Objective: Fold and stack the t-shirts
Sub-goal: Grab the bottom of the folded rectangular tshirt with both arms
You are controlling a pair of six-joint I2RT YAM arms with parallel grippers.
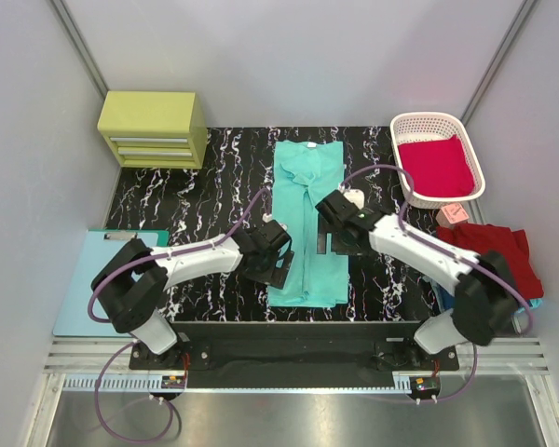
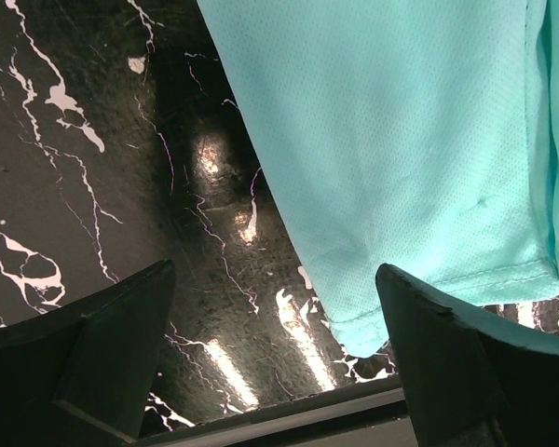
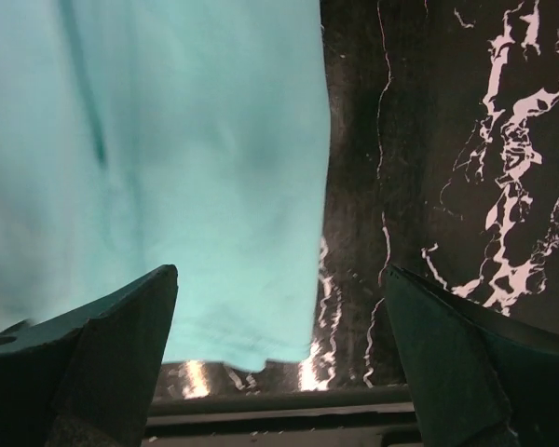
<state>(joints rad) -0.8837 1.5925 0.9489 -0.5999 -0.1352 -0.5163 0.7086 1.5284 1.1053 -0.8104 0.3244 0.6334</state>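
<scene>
Setting: white-walled cell, black marbled desk (image 1: pixel 168 200); drawers (image 1: pixel 154 128) at 10 o'clock, clipboard (image 1: pixel 79 289) on the desk at 8.
Teal shirt (image 1: pixel 307 214): mid-desk, lying as a long narrow strip with the collar to 12 and the hem (image 2: pixel 466 284) to 6. Sides look folded in, with a loose ridge running down the middle.
Other shirts: crimson shirt (image 1: pixel 436 166) in the basket (image 1: pixel 438 115) at 1 o'clock; dark red shirt (image 1: pixel 492 244) heaped at 3 to 4.
Left tool (image 1: pixel 278 270): fingers spread wide, holding nothing, over the strip's 9 o'clock edge near the hem. Its wrist view shows the hem corner close by one finger, with bare desk under the other.
Right tool (image 1: pixel 340 244): also spread wide and empty, over the 3 o'clock edge. That hem corner sits between its fingers.
Step, as judged: pinch both hem corners and carry the hem toward the collar.
To do well: shift each tool inward so that one finger slides under all layers and not the top one alone. Close both together. Lift low and level, and move toward 12 at an even pace to keep the fold square.
Risk: thin slick cloth on glossy stone may skid or bunch, so don't drag it.
</scene>
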